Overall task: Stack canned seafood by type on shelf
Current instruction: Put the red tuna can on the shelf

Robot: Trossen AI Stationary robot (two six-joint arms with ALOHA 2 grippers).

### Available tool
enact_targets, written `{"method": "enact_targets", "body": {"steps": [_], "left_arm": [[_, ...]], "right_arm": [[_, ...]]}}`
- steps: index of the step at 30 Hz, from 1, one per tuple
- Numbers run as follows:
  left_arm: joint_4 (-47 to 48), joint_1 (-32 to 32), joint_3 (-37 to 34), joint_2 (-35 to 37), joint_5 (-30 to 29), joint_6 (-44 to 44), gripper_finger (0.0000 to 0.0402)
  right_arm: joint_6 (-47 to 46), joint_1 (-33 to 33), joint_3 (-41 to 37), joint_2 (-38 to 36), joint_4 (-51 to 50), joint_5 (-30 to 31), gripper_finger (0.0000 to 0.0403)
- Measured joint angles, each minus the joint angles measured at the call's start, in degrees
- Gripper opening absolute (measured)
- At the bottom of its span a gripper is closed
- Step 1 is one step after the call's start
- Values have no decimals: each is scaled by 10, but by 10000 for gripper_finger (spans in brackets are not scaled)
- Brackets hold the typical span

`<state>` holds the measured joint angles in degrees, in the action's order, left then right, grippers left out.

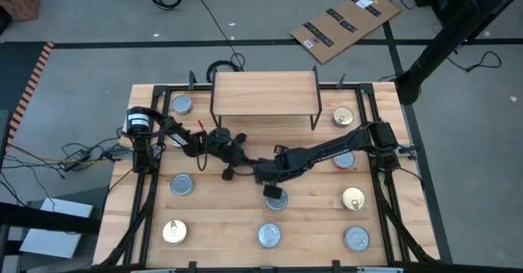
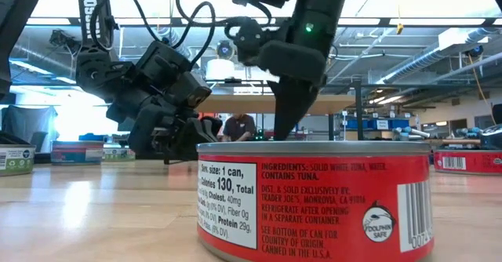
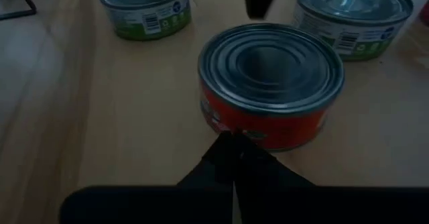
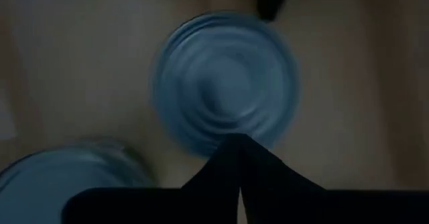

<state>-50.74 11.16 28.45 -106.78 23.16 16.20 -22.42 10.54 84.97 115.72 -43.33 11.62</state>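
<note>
A red-walled, silver-topped can (image 3: pixel 271 83) stands upright on the table's middle (image 1: pixel 275 201), with both grippers at it. My left gripper (image 3: pixel 231 140) is shut and comes slanting from the table's left, its tips at the foot of the can's wall. My right gripper (image 4: pixel 238 143) is shut, points steeply down and stands over the can's top at its rim (image 1: pixel 274 193). The wooden shelf (image 1: pixel 264 89) stands on black wire legs at the far middle, with no can showing on its board. My left gripper's shut fingertips (image 3: pixel 226 150) stand at the low part of the red can's side wall (image 3: pixel 249 134); whether they touch it I cannot tell. My right gripper's shut tips (image 4: pixel 228 158) stand over the can's top near its rim (image 4: pixel 201 140); whether they touch I cannot tell.
Other cans lie scattered: silver-topped (image 1: pixel 181 105), (image 1: pixel 181 185), (image 1: pixel 270 235), (image 1: pixel 355 239), (image 1: pixel 343 160); gold-topped (image 1: pixel 343 116), (image 1: pixel 353 198), (image 1: pixel 174 232). A red can (image 2: pixel 314 203) fills the low view's foreground. Black frame rails (image 1: pixel 143 199) run along the table's sides. A person (image 2: pixel 238 127) is far behind.
</note>
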Motion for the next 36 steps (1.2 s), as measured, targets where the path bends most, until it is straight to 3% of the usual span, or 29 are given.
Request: {"method": "enact_targets", "body": {"steps": [15,23,29,36], "left_arm": [[0,1,0,0,-35,0,5],[-2,16,-1,0,-28,-10,5],[-23,23,-1,0,0,-19,5],[-38,28,-8,0,-7,-22,5]], "right_arm": [[30,7,-30,1,123,-19,7],[51,8,3,-1,95,-22,22],[56,8,5,2,58,-24,7],[57,-3,-10,4,98,-24,9]]}}
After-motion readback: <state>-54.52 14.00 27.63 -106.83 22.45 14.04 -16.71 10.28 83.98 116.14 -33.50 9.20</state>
